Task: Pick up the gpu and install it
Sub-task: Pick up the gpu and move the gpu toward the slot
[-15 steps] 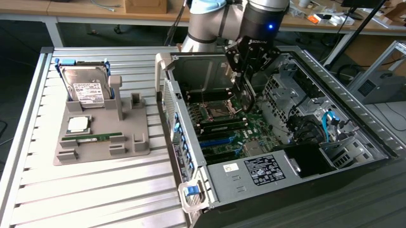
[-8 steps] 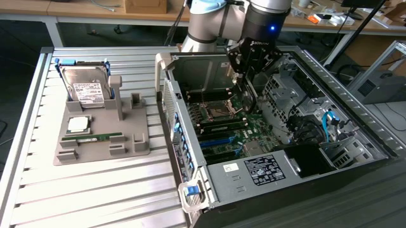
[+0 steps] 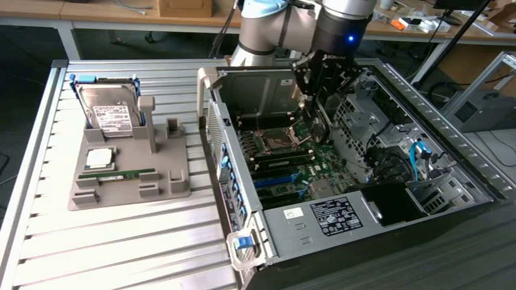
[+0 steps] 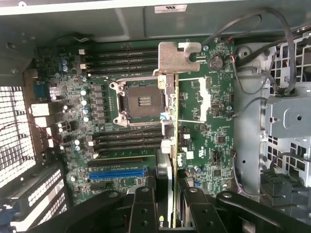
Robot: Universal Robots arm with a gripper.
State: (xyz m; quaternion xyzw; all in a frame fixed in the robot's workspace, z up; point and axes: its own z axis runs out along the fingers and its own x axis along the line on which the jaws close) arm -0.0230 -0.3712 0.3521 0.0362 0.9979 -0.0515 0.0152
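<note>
Over on the exterior view's left, a grey moulded plastic holder tray (image 3: 121,193) carries one silver boxy hard drive (image 3: 109,112), one square silver processor chip (image 3: 100,158) and one narrow green RAM stick (image 3: 118,174). The drive's white label is too small to read. Rightward lies the open grey-and-black computer case (image 3: 282,235), its black-and-white power-supply sticker (image 3: 330,216) equally illegible. Over the green motherboard (image 4: 209,126), the black two-fingered gripper (image 4: 169,204) pinches the thin green gpu card (image 4: 176,58), seen edge-on, silver bracket farthest from the fingers. Whether it touches a slot is unclear.
</note>
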